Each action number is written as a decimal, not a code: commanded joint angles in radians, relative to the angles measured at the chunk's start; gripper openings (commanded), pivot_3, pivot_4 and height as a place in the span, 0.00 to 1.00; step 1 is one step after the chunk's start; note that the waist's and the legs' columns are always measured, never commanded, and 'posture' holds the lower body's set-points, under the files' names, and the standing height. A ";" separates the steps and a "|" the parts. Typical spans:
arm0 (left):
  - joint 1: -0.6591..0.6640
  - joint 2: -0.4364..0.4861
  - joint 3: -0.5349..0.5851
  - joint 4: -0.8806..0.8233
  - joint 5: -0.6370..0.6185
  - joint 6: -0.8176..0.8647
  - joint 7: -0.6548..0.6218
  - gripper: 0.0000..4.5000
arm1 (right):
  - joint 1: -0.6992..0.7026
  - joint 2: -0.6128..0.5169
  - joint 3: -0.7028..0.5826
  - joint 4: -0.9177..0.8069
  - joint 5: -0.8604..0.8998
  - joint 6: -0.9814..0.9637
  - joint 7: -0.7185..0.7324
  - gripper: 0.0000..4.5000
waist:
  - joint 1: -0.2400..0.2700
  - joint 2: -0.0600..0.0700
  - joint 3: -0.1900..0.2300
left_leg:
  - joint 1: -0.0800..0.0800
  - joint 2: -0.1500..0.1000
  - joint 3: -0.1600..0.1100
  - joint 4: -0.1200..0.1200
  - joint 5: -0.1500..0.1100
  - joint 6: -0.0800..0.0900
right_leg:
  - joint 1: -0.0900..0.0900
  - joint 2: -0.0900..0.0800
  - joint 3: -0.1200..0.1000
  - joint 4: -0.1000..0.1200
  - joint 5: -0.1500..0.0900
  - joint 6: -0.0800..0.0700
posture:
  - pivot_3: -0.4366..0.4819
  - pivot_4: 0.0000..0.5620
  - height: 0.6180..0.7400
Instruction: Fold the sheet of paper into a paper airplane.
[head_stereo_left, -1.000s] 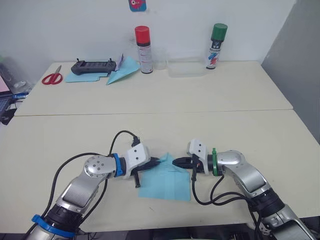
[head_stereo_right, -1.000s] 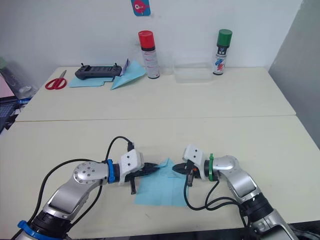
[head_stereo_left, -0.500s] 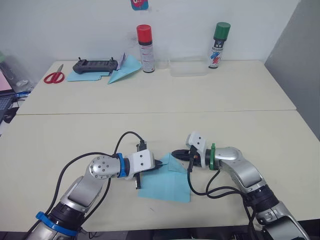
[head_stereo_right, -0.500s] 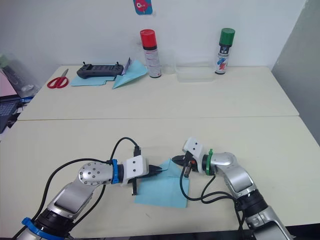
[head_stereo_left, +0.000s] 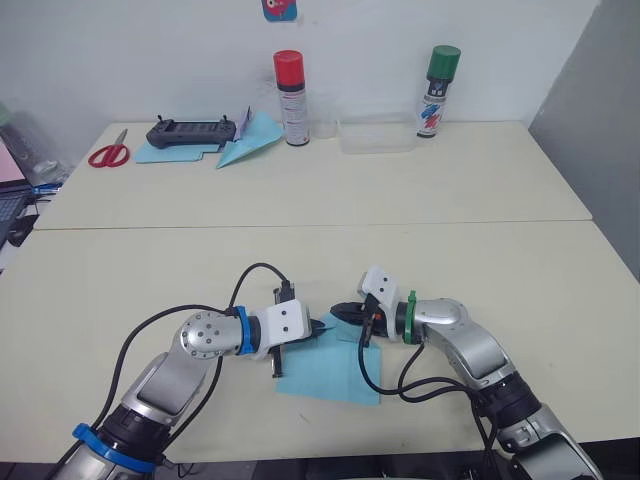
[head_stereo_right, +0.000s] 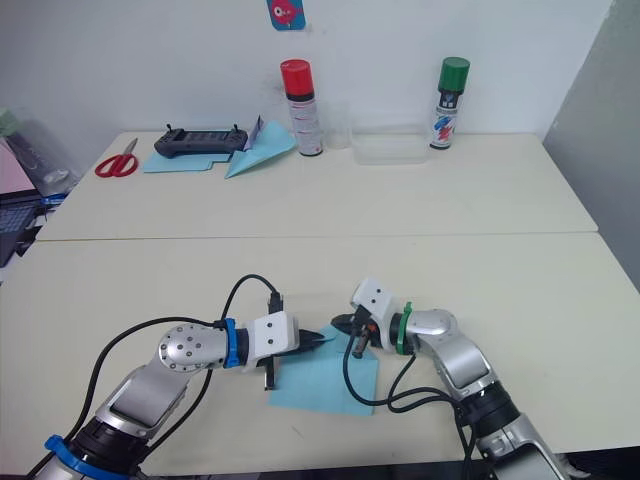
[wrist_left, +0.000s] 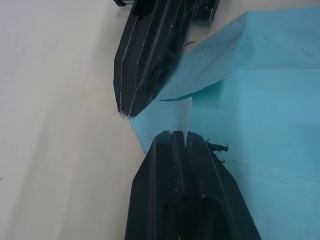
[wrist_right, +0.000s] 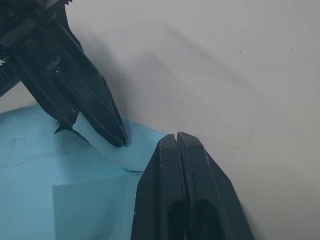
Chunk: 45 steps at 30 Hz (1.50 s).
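Since a moment ago, the right tool (head_stereo_left: 340, 309) is edging toward the left tool (head_stereo_left: 318, 329), both meeting at the far corner of the sheet of paper (head_stereo_left: 335, 366) on the surface (head_stereo_left: 480, 250). Left is pinching a raised corner flap; right is pressed together, empty. Folding is barely starting, with most creases remaining.

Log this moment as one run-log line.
left pincer: shut on thin light blue sheet of paper flap | right pincer: shut, at sheet's far corner | sheet: partly folded, on table
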 joint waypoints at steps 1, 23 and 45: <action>0.027 -0.005 -0.039 -0.005 0.032 0.013 0.000 0.00 | 0.009 0.003 0.028 -0.011 -0.002 0.013 0.009 0.00 | 0.000 0.000 0.000 | 0.000 0.000 0.000 0.000 0.000 0.000 | 0.000 0.000 0.000 0.000 0.000 0.000 | 0.48 0.27 1.00; 0.064 0.077 0.461 -0.166 -0.557 0.586 -0.012 0.60 | 0.028 -0.041 0.066 0.039 -0.059 -0.073 0.030 0.00 | -0.001 0.000 0.000 | 0.001 0.001 -0.001 0.000 0.000 0.000 | 0.000 0.000 -0.001 0.002 -0.001 -0.001 | 0.48 0.27 1.00; 0.154 -0.136 0.138 -0.100 -0.299 0.473 0.258 0.01 | 0.039 -0.044 0.068 0.039 -0.069 -0.094 0.015 0.00 | 0.004 -0.001 -0.002 | 0.006 0.000 -0.001 0.000 0.000 0.000 | 0.006 0.000 -0.001 0.002 0.000 -0.001 | 0.48 0.27 1.00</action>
